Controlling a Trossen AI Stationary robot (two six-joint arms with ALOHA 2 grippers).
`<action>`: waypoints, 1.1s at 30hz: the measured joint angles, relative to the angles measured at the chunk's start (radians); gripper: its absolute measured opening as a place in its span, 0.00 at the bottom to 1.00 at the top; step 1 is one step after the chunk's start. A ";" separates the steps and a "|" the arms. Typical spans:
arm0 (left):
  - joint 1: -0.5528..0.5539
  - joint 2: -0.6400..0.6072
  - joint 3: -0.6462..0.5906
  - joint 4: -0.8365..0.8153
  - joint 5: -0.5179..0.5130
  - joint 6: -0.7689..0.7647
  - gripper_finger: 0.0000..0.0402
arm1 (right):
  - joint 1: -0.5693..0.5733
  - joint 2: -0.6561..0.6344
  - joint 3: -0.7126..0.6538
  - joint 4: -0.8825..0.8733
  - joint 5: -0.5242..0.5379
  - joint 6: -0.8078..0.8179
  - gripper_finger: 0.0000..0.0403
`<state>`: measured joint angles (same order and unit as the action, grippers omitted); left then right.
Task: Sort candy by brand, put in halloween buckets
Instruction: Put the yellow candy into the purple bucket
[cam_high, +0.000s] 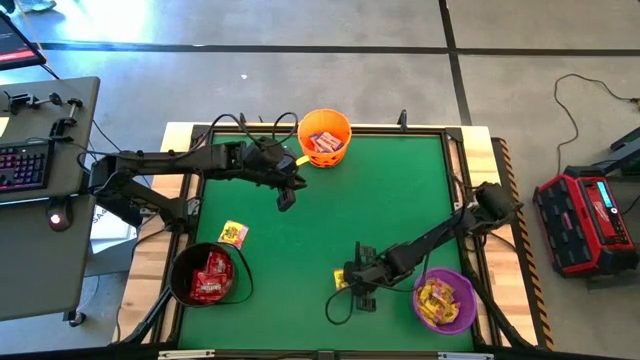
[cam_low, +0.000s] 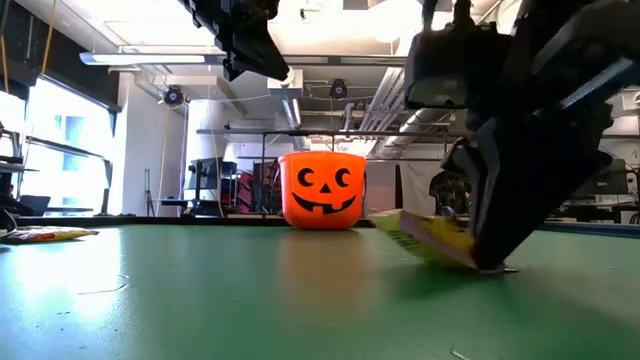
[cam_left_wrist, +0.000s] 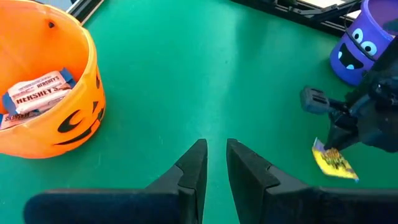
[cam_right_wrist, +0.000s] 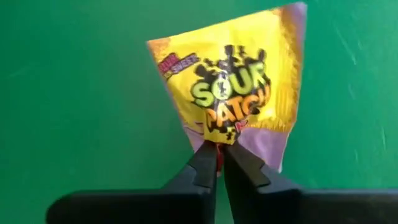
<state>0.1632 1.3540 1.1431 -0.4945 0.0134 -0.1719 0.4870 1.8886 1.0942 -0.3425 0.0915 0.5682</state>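
Green felt covers the table (cam_high: 320, 220) seen from above, with the orange bucket (cam_high: 324, 137) at the far edge, the black bucket (cam_high: 208, 275) and purple bucket (cam_high: 445, 300) near. One yellow packet (cam_high: 233, 234) lies loose.

Low view: the right gripper (cam_low: 478, 262) pinches a yellow candy (cam_low: 430, 236) at the felt.

Left wrist: the left gripper (cam_left_wrist: 214, 158) hangs empty, fingers narrowly parted.

Right wrist: fingertips (cam_right_wrist: 208, 155) are clenched on the Sour Patch packet's edge.
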 joint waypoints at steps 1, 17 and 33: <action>0.000 0.000 0.000 0.000 0.000 0.000 0.13 | -0.003 -0.010 -0.002 -0.011 -0.013 0.028 0.03; -0.001 0.000 0.000 -0.008 0.027 0.047 0.13 | 0.049 -0.399 0.078 -0.484 0.044 0.516 0.00; 0.014 0.000 0.000 -0.070 0.010 0.120 0.13 | 0.371 -0.551 0.200 -1.011 -0.009 0.951 0.00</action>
<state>0.1770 1.3540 1.1431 -0.5643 0.0234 -0.0518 0.8579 1.3380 1.2942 -1.3537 0.0828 1.5188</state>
